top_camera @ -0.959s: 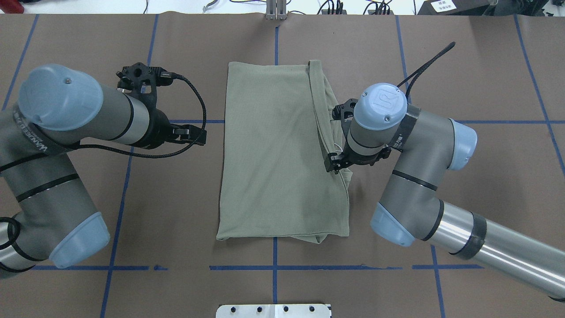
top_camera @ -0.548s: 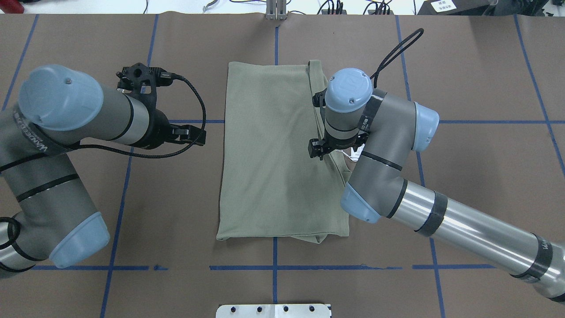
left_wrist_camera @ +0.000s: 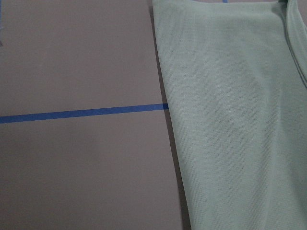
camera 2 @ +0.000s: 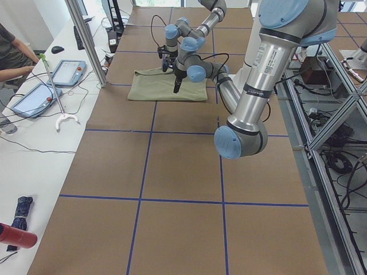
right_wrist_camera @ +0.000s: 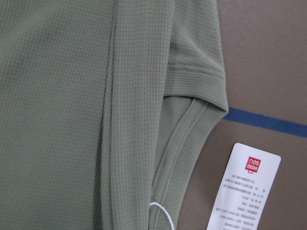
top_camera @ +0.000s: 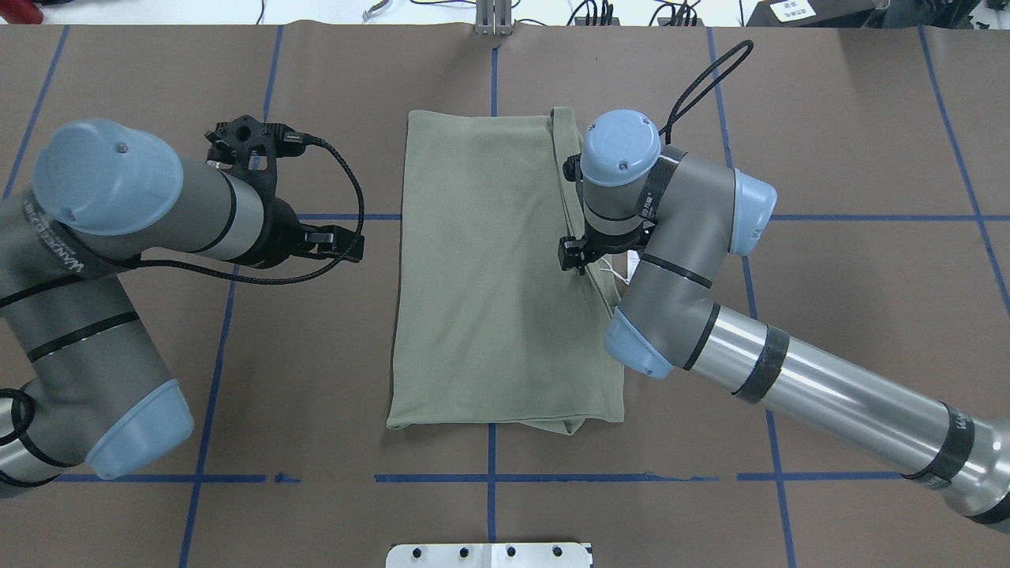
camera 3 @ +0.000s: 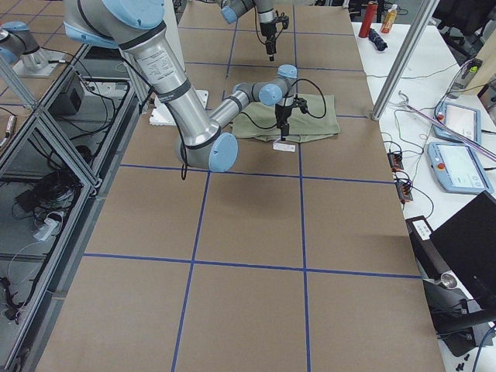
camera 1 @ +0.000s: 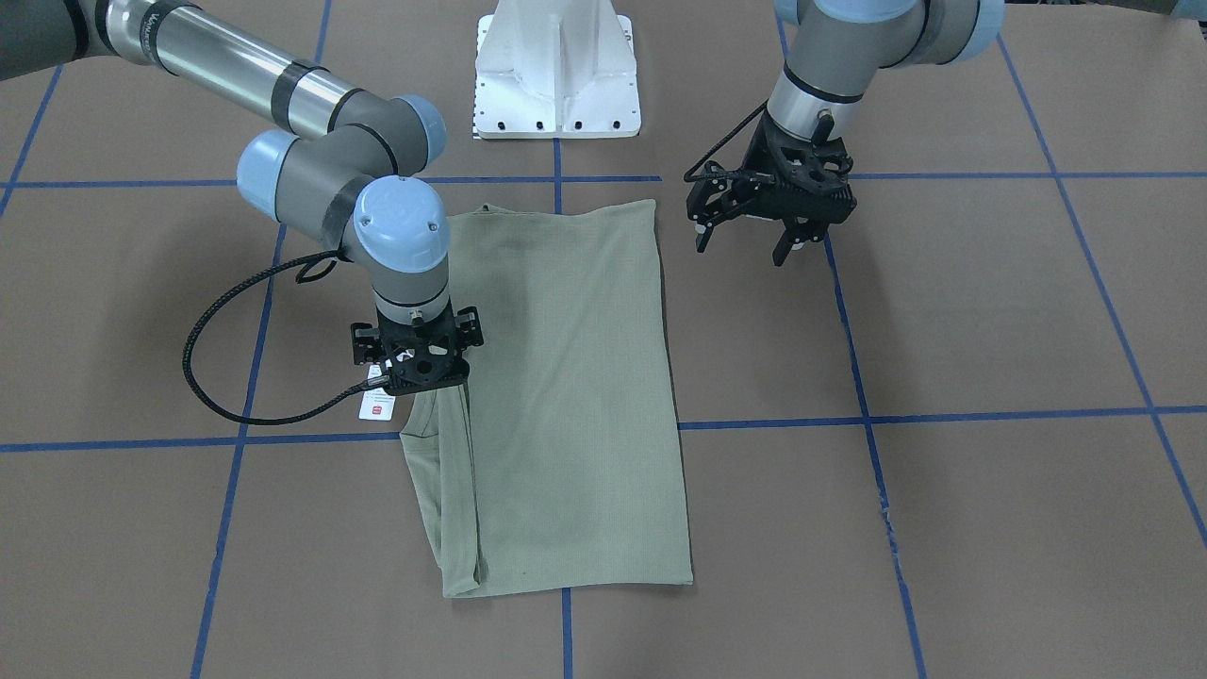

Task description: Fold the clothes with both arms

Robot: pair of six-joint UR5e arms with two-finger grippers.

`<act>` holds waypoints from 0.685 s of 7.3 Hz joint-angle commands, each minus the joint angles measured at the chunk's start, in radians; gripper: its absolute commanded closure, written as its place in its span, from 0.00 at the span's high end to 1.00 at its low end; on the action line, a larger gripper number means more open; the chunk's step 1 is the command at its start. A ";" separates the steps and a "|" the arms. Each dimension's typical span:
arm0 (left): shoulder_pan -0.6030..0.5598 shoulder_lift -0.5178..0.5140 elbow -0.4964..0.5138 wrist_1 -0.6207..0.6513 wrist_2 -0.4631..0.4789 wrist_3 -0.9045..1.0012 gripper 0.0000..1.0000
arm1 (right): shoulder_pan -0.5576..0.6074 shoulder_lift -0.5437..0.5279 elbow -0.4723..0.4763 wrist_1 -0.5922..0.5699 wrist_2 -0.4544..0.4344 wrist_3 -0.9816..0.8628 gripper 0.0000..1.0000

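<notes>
The sage-green shirt (top_camera: 505,268) lies folded lengthwise into a long rectangle in the middle of the table, with a sleeve strip and the neck along its right edge (right_wrist_camera: 192,91). Its white hang tag (camera 1: 376,405) rests on the table just off that edge. My right gripper (camera 1: 420,382) points straight down over that edge beside the tag; it is open. My left gripper (camera 1: 742,250) hangs open and holds nothing, above bare table off the shirt's left side. The left wrist view shows the shirt's left edge (left_wrist_camera: 168,120).
The brown table cover (top_camera: 828,315) carries a grid of blue tape lines. The white pedestal base (camera 1: 558,71) stands at the robot's side of the table. A side bench with tablets (camera 2: 34,97) and a seated person (camera 2: 11,51) lies beyond the far edge.
The right arm swung left and toward the far side, bringing its gripper from beside the shirt's right edge to over it. The left arm has barely moved.
</notes>
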 commanded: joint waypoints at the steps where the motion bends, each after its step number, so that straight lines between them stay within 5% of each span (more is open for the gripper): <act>1: 0.000 0.002 0.000 0.000 0.000 0.003 1.00 | 0.001 -0.002 -0.002 0.003 0.005 -0.001 1.00; 5: 0.002 -0.009 0.006 -0.002 0.000 0.001 1.00 | 0.008 -0.019 -0.004 0.004 0.006 -0.005 1.00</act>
